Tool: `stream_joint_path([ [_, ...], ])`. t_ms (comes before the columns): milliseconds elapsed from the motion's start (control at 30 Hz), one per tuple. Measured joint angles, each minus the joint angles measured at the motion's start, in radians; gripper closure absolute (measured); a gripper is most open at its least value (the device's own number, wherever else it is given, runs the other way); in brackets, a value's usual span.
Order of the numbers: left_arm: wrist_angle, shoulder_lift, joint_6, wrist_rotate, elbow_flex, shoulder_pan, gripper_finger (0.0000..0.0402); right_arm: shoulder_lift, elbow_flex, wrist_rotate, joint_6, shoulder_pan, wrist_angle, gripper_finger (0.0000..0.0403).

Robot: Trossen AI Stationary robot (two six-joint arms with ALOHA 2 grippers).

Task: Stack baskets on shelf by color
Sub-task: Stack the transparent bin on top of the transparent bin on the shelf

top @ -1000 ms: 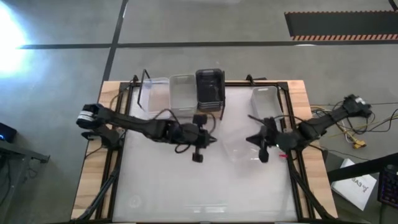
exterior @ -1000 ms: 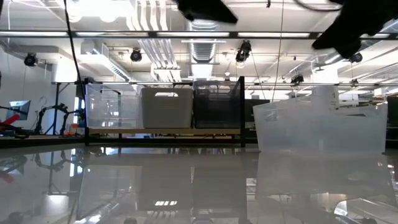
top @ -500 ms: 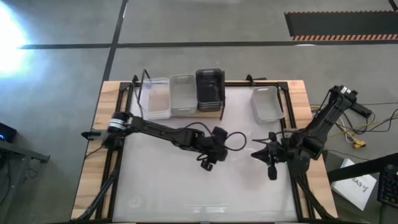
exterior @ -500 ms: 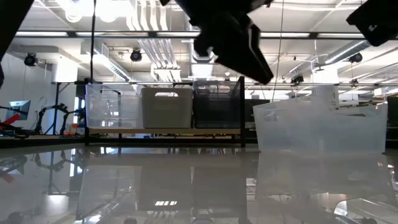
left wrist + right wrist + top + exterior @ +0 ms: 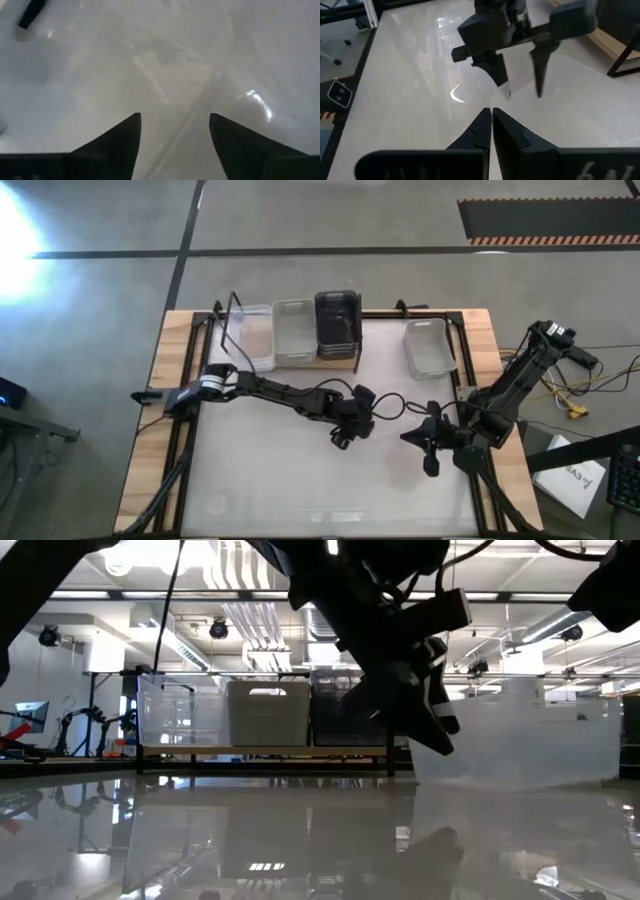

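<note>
The table (image 5: 300, 470) has a glossy white top that mirrors the ceiling lights, edged with pale wood. The baskets (image 5: 268, 712) look like smooth plastic: one translucent, one matt light grey, one dark. The shelf (image 5: 345, 358) shows a pale wooden board in a thin black frame. Both grippers' fingers (image 5: 120, 145) are matt black.

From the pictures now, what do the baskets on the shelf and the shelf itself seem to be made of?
The clear basket looks like translucent plastic: the room shows through its walls. The light grey basket and the dark grey basket look like opaque, smooth plastic, though the finish is hard to judge. The shelf seems to be a pale wooden board in a thin black frame, probably metal.
</note>
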Motion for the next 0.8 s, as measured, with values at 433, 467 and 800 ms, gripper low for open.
stream_joint_path([
  [433, -0.015, -0.009, -0.211, 0.149, 0.005, -0.034, 0.0369, -0.001, 0.0, -0.002, -0.009, 0.0, 0.011, 0.0394],
  [467, -0.021, -0.013, -0.22, 0.149, 0.005, -0.041, 0.0383, -0.001, 0.0, -0.002, -0.01, 0.0, 0.011, 0.0394],
  [800, -0.11, -0.112, -0.497, 0.151, 0.002, -0.149, 0.04, -0.001, -0.001, -0.009, -0.048, 0.0, 0.012, 0.0394],
])
